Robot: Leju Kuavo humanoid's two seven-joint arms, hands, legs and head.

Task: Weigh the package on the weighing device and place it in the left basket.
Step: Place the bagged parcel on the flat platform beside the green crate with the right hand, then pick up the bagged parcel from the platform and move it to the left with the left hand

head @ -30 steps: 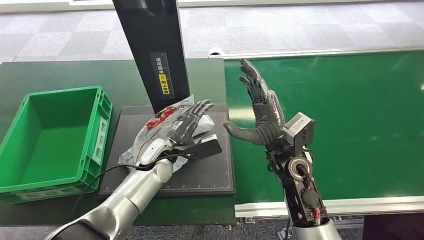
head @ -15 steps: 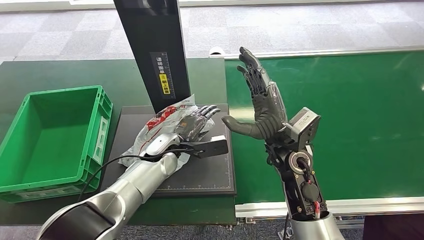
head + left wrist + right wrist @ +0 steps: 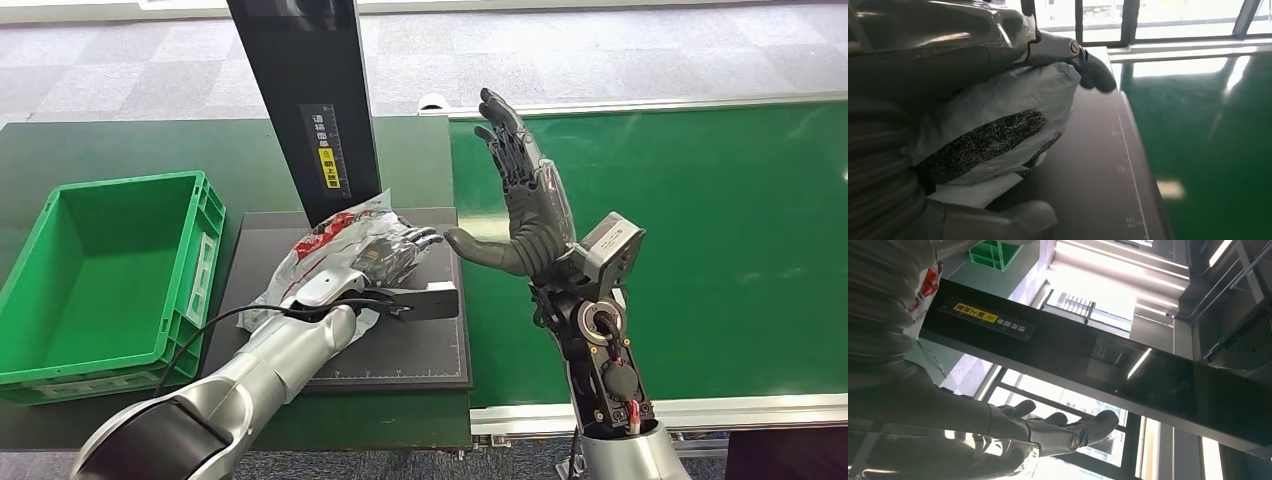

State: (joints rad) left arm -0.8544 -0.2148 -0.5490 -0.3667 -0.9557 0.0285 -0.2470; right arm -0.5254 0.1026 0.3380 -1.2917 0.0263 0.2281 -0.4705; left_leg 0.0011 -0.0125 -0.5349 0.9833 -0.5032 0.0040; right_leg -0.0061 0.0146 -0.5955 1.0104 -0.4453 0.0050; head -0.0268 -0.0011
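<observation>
pkg: crumpled grey/white bag w/ red print (image 3: 335, 245), lying on black scale plate (image 3: 420, 350), just right of green basket (image 3: 60, 300), at foot of black post (image 3: 305, 100).
L hand: (image 3: 390, 250) fingers draped over pkg top, thumb low at its near side; looks like a loose grasp forming.
R hand: (image 3: 520, 200) raised, fingers spread wide, holding nothing, over green belt (image 3: 700, 250).
Risk: slick floppy bag could slip from the fingers on lift, or snag the basket's near wall & drop short.
</observation>
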